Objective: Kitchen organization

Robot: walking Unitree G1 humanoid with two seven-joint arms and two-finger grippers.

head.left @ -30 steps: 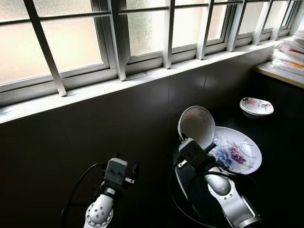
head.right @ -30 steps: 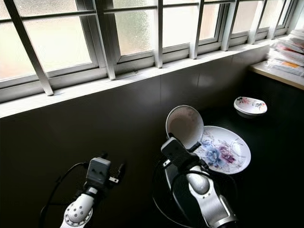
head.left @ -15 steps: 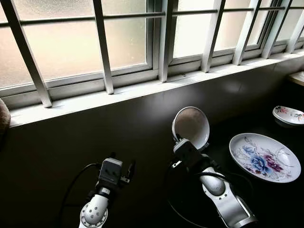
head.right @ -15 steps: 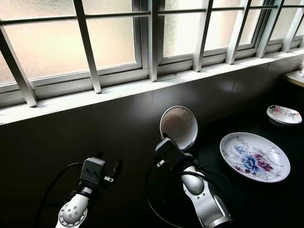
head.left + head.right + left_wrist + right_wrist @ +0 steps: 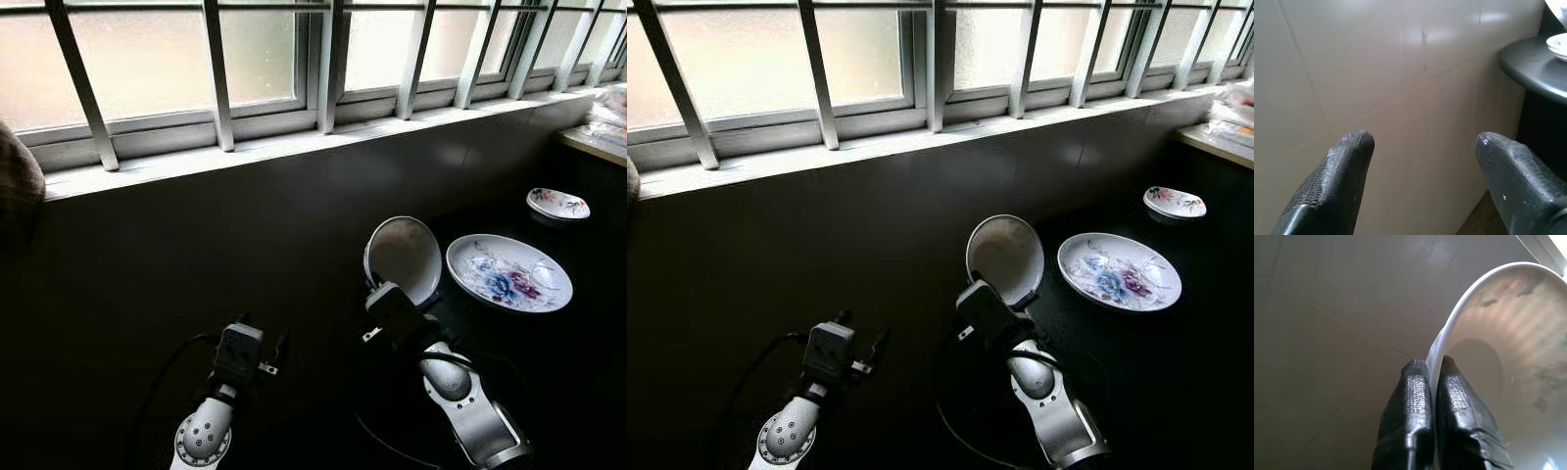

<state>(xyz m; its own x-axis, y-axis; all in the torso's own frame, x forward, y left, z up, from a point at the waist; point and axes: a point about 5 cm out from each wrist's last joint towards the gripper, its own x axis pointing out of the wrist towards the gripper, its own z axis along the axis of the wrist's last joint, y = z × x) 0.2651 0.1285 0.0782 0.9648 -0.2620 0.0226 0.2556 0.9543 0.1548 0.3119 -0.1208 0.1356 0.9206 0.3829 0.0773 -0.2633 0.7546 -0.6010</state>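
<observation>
My right gripper [image 5: 1434, 377] is shut on the rim of a white dish [image 5: 402, 257], which it holds upright on edge above the dark counter [image 5: 549, 352]. A large flowered plate [image 5: 507, 271] lies flat on the counter to the right of the held dish. Farther right rests a small flowered dish [image 5: 557, 203]. My left gripper [image 5: 1420, 147] is open and empty, its fingers [image 5: 1347, 161] facing the tiled wall [image 5: 1400, 73] beside the rounded counter edge [image 5: 1528, 68].
A barred window with a white sill [image 5: 294, 142] runs above the dark tiled wall [image 5: 196, 255]. A stack of papers or packets [image 5: 609, 108] lies on a shelf at the far right. A brownish object [image 5: 15, 186] shows at the left edge.
The camera has shifted, so the flowered plate and small dish sit differently in the picture. The right gripper still holds the white dish upright; the left arm stays low.
</observation>
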